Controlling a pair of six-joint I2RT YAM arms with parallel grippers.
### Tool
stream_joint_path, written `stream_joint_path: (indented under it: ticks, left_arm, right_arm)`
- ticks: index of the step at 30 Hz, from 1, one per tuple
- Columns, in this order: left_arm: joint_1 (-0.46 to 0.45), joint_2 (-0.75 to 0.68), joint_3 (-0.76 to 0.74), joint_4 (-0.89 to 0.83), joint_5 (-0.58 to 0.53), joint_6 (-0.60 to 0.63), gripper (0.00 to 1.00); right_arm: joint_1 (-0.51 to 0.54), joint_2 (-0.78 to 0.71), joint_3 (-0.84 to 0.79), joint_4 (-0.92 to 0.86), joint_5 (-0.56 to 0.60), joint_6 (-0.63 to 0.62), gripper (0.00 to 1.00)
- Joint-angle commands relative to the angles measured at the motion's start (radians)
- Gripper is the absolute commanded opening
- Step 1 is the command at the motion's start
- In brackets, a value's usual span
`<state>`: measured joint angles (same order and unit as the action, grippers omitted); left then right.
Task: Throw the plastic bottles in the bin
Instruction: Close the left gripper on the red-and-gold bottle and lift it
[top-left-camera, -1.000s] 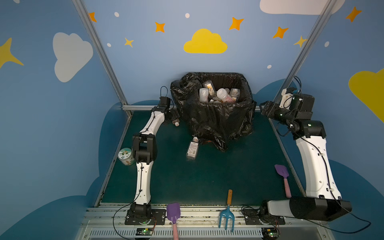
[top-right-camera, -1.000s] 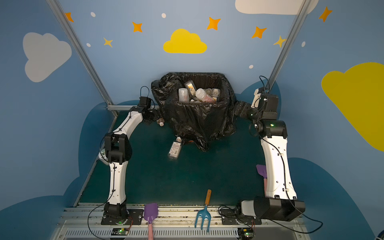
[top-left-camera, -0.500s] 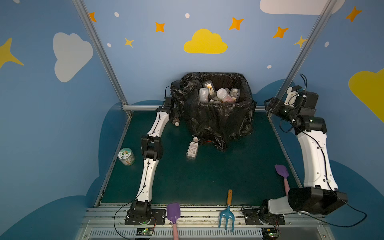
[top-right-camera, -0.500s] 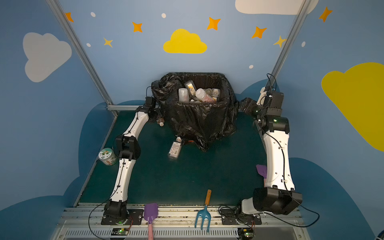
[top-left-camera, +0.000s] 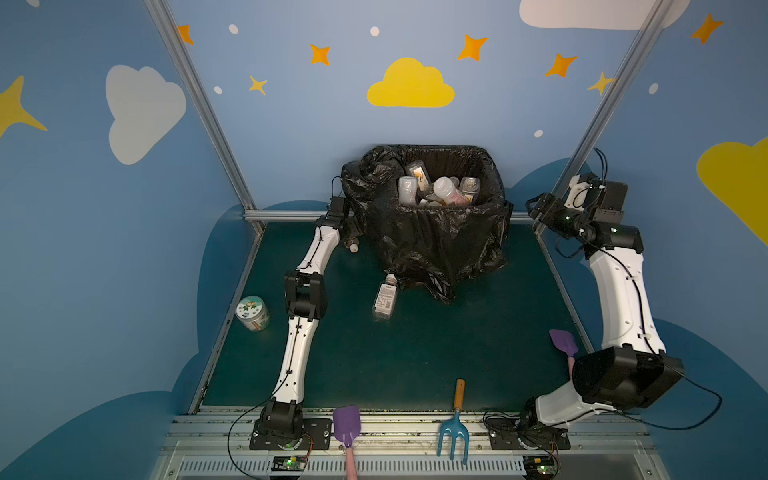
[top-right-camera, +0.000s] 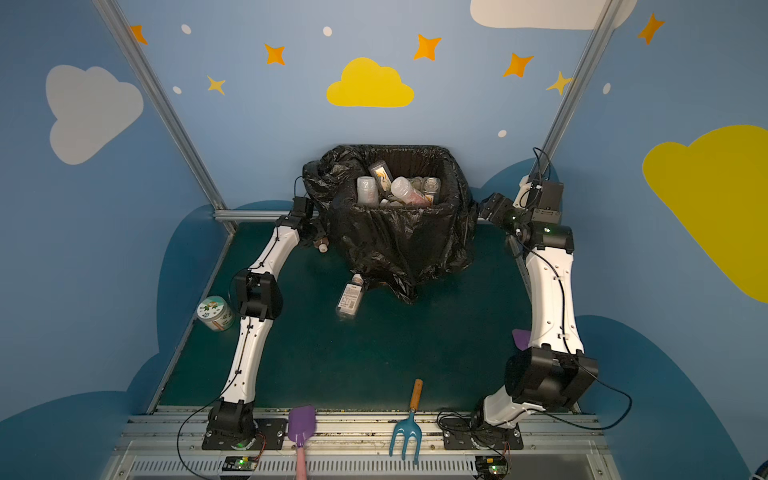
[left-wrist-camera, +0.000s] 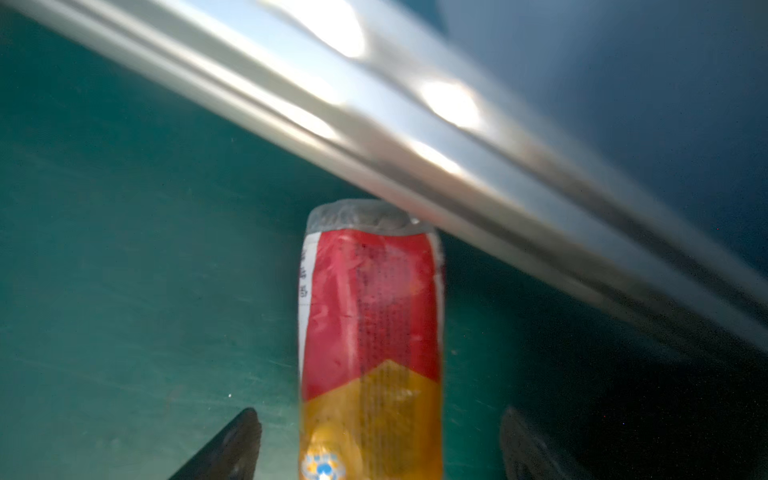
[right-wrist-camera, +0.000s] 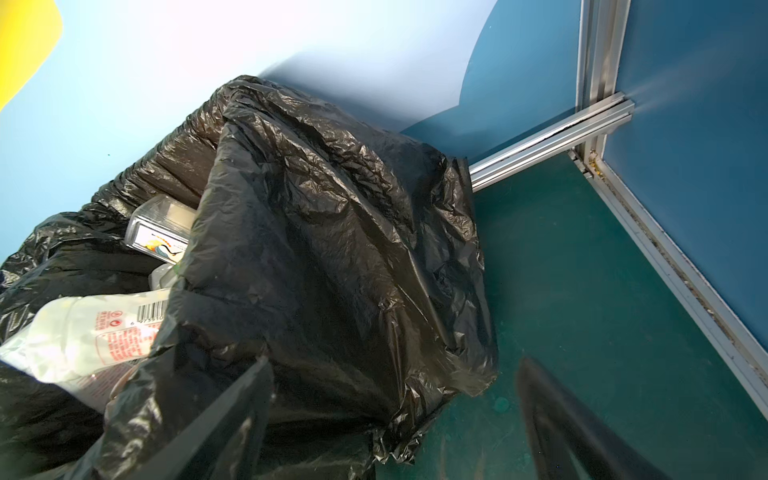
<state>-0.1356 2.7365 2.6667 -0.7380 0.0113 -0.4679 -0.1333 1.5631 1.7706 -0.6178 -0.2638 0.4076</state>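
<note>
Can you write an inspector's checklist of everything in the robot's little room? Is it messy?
Surface: dark green table mat, no spills seen.
Job's things: square bin lined with a crinkled black plastic bag at the back, with several plastic bottles piled inside. One clear bottle with a white label lies on the mat in front of the bin. One red-and-yellow labelled bottle lies by the back rail.
Clutter: squat round jar with green-white lid; two purple toy shovels; blue toy rake.
Grippers: left gripper open, with its fingers either side of the red-and-yellow bottle, not touching. Right gripper open, empty, beside the bin.
Cables: black cables loop along the front edge.
Surroundings: blue walls with clouds and stars; silver frame posts.
</note>
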Motion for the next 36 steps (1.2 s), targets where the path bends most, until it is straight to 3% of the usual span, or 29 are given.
stream_joint_path:
  ticks: [1,4,12,18,29,33,36]
  left_arm:
    - [0.014,0.035,0.022,0.011,-0.019,0.005,0.85]
    - [0.021,0.043,0.025,0.033,-0.01,0.005,0.76]
    - [0.037,0.042,0.026,0.014,-0.005,0.027,0.69]
    - [0.044,-0.014,-0.068,0.026,0.005,0.048,0.55]
    - [0.06,-0.112,-0.145,-0.07,0.039,0.073,0.48]
    - [0.068,-0.212,-0.254,-0.064,0.039,0.084,0.47]
    - [0.078,-0.335,-0.419,0.001,0.039,0.082,0.47]
  right_arm:
    - [-0.007,-0.002,0.035,-0.008,-0.013,0.007,0.9]
    - [-0.007,-0.003,0.035,-0.011,-0.005,0.013,0.9]
    - [-0.008,-0.007,0.032,-0.019,-0.01,0.049,0.89]
    - [0.0,-0.019,0.035,-0.032,-0.021,0.068,0.89]
    - [0.002,-0.107,-0.035,-0.026,-0.014,0.077,0.89]
    - [0.003,-0.14,-0.073,-0.016,-0.019,0.081,0.89]
    - [0.003,-0.164,-0.103,-0.008,-0.026,0.083,0.89]
